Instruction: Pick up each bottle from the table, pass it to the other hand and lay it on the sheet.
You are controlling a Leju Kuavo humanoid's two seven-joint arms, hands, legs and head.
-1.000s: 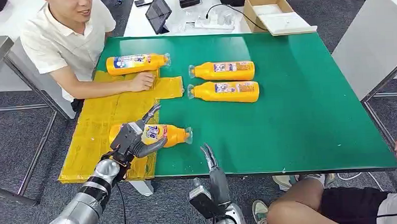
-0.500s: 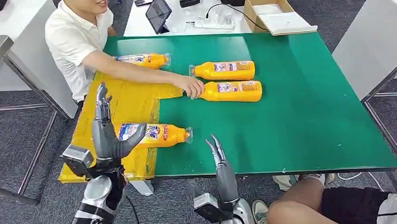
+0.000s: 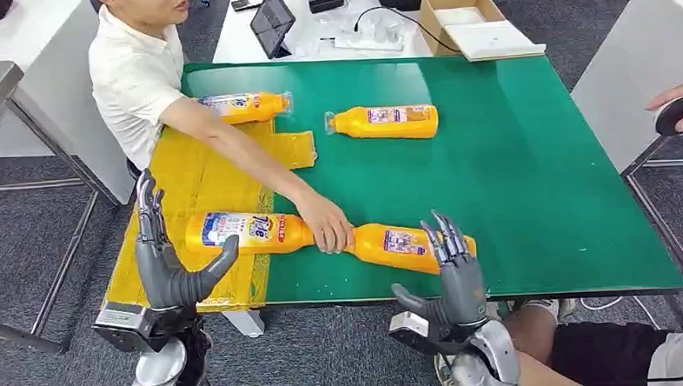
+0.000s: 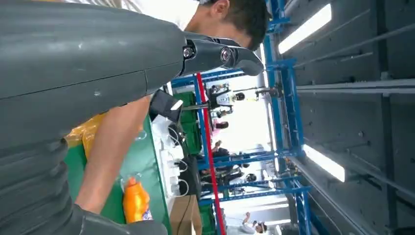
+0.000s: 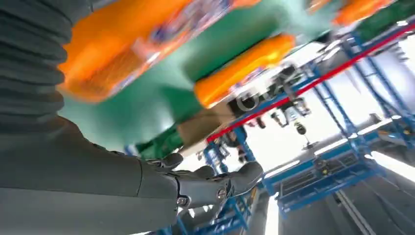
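Observation:
Several orange bottles lie on their sides. One bottle (image 3: 248, 232) rests on the yellow sheet (image 3: 198, 177) near my left hand (image 3: 163, 266), which stands open at the sheet's near edge, fingers up, holding nothing. A second bottle (image 3: 243, 105) lies at the sheet's far end. A third bottle (image 3: 385, 121) lies on the green table (image 3: 537, 176). A person's hand (image 3: 327, 233) holds the neck of a fourth bottle (image 3: 401, 244) at the near table edge. My right hand (image 3: 453, 275) is open just in front of that bottle, blurred orange in the right wrist view (image 5: 127, 39).
The person in a white shirt (image 3: 137, 76) leans over the sheet, arm stretched across it. Another person's hand (image 3: 682, 108) holds a dark object at the right edge, and legs (image 3: 588, 343) are near my right arm. A cardboard box (image 3: 465, 18) and tablet (image 3: 271, 20) sit behind.
My left hand rose beside the bottle on the sheet, still open. The person dragged a bottle from mid-table to the near edge. My right hand rose and shifted right towards it.

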